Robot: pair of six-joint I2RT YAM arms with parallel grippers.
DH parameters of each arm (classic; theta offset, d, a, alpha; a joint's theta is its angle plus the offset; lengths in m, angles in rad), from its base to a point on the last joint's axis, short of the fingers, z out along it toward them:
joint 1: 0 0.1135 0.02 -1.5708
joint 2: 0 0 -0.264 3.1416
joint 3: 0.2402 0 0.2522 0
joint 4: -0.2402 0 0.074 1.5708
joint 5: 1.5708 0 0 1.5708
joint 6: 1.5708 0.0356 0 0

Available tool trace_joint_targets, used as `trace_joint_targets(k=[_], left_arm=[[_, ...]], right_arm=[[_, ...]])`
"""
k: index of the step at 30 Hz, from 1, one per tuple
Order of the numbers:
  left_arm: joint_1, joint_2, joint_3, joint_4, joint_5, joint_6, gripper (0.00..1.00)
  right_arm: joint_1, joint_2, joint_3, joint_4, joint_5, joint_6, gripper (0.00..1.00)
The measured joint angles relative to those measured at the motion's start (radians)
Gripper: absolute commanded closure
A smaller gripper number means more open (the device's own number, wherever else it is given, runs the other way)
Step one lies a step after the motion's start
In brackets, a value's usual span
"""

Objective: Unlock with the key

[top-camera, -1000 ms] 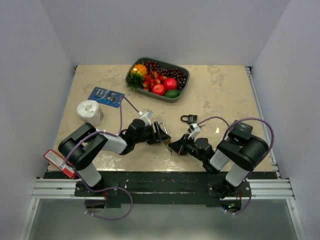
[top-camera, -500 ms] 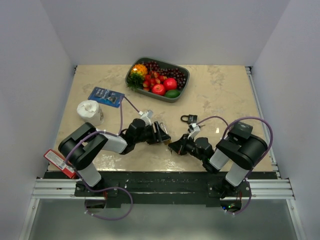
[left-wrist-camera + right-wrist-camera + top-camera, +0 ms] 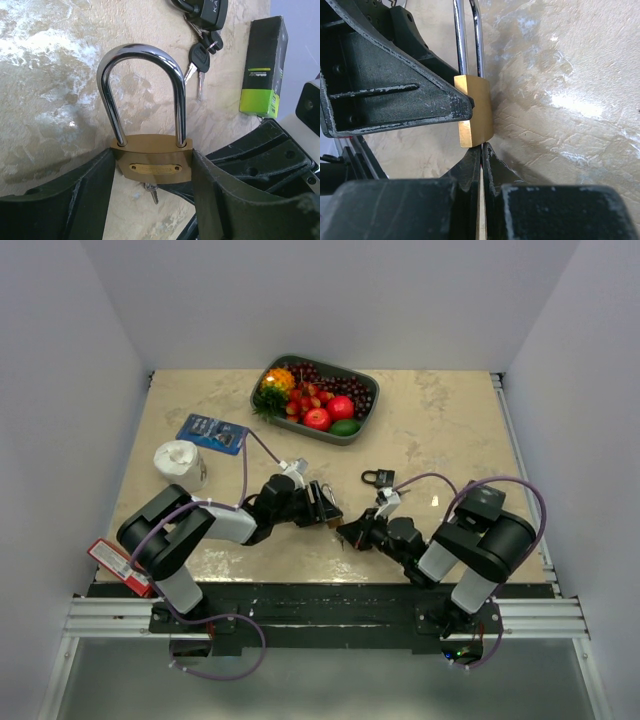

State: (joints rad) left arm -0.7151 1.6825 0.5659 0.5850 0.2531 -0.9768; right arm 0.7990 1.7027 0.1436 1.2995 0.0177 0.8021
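- Brass padlock (image 3: pixel 151 167): a solid metal body with a steel shackle (image 3: pixel 142 55). Judged heavy for its size, rigid and not fragile, with smooth flanks that could slip under a twisting load.
- Best hold, in my judgement: across the two narrow flanks of the body. This leaves the shackle free to lift and the underside clear for the key.
- Left gripper (image 3: pixel 322 505): the jaws stand part-way apart and clamp the padlock body between them. One finger (image 3: pixel 65 200) bears on each flank. The shackle points away beyond the fingertips and is seated in the body on both legs, so the lock appears fastened.
- Right gripper (image 3: pixel 481 152): the jaws are pressed together, with only a thin pale sliver between them. I take it to be pinching the key (image 3: pixel 152 192), though the bow itself is hidden.
- Position relative to the right gripper: the padlock sits directly ahead of the fingertips, its underside touching or just short of them.
- Key: a short silver length shows just beneath the body, at the keyway. How deep it sits cannot be told.
- Risk: turning the key may rotate the body in the left jaws.
- Also present: a black padlock (image 3: pixel 212 10) with its own keys (image 3: pixel 200 55), beyond the shackle and well apart from it.
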Motion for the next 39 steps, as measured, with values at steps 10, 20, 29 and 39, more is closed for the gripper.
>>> trace_joint_targets(k=[10, 20, 29, 39], left_arm=[[-0.023, -0.002, 0.013, -0.026, -0.034, -0.007, 0.27], [-0.034, -0.032, 0.014, -0.074, -0.048, 0.012, 0.18], [-0.039, -0.025, 0.008, -0.038, -0.043, 0.005, 0.11], [-0.038, 0.044, 0.031, 0.056, -0.011, -0.072, 0.07]], right_arm=[[0.021, -0.042, -0.015, -0.035, 0.056, -0.013, 1.00], [0.004, -0.049, -0.021, -0.019, 0.188, -0.016, 1.00], [0.015, -0.056, -0.021, -0.019, 0.202, -0.026, 1.00], [0.089, -0.149, -0.022, -0.053, 0.266, -0.093, 1.00]])
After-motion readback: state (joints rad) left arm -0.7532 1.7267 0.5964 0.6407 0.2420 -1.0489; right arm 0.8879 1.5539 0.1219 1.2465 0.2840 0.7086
